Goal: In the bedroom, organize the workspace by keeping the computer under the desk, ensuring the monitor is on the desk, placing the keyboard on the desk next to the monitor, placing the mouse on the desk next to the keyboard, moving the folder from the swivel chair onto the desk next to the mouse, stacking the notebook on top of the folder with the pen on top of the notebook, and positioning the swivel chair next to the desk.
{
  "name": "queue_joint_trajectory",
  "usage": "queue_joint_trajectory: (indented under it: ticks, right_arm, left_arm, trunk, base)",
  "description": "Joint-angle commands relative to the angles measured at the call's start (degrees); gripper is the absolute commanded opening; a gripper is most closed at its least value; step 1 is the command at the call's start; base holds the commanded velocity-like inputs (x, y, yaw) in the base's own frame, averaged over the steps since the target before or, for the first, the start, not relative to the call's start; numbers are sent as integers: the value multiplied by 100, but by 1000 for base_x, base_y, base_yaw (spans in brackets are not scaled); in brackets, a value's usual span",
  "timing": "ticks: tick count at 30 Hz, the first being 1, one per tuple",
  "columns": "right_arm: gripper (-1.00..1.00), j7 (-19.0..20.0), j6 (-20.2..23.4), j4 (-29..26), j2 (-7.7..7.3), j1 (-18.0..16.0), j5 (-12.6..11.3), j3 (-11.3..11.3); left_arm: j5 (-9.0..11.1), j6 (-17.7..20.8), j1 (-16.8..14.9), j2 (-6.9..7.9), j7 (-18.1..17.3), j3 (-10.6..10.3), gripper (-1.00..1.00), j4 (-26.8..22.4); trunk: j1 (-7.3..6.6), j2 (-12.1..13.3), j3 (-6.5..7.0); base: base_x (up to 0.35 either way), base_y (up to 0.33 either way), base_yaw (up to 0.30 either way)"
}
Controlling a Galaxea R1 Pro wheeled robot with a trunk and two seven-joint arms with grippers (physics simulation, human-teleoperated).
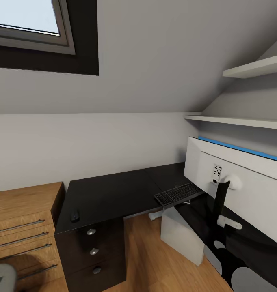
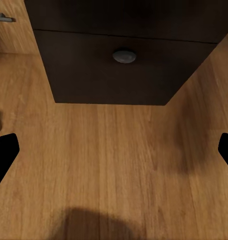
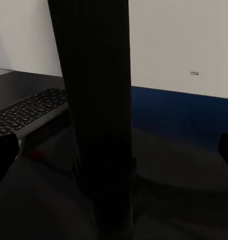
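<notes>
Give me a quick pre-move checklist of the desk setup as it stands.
1. Monitor on the desk: ok, its back faces the camera.
2. Keyboard next to the monitor: ok, though it overhangs the desk's inner edge.
3. Mouse next to the keyboard: not ok, it lies far off near the desk's left front edge.
4. Computer under the desk: ok.
5. Left gripper empty: ok, open over the floor.
6. Right gripper: open facing the monitor stand, ok.

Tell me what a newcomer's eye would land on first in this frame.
Probably the monitor, seen from its white back, looming large on the right wing of the black desk. Next, the keyboard jutting over the desk's inner edge beside it, and the small mouse alone near the left front corner.
</notes>
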Motion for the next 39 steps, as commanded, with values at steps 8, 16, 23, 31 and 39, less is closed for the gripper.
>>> queue_joint_trajectory:
  ticks: [8, 16, 23, 31, 39]
  right_arm:
    - [100, -40, -29, -2, -6, -5, -43, 42]
    - [100, -55, -31, 0, -6, -5, -40, 41]
    - [100, -62, -30, 1, -6, -5, -39, 41]
    - [100, -63, -23, 6, -10, -5, -39, 41]
    - [100, -63, -22, 9, -11, -7, -39, 41]
  left_arm:
    - [24, -19, -4, 5, 45, -51, 100, -4]
    - [24, -19, -4, 5, 45, -50, 100, -4]
    - [24, -19, -4, 5, 45, -50, 100, -4]
    - [24, -19, -4, 5, 45, -57, 100, -4]
    - [24, -19, -4, 5, 45, -57, 100, -4]
  trunk:
    - [0, -4, -7]
    - [0, -4, -7]
    - [0, -4, -7]
    - [0, -4, -7]
    - [0, -4, -7]
  base:
    - [0, 0, 0]
    - [0, 0, 0]
    - [12, -1, 0]
    - [83, -37, 0]
    - [4, -2, 0]
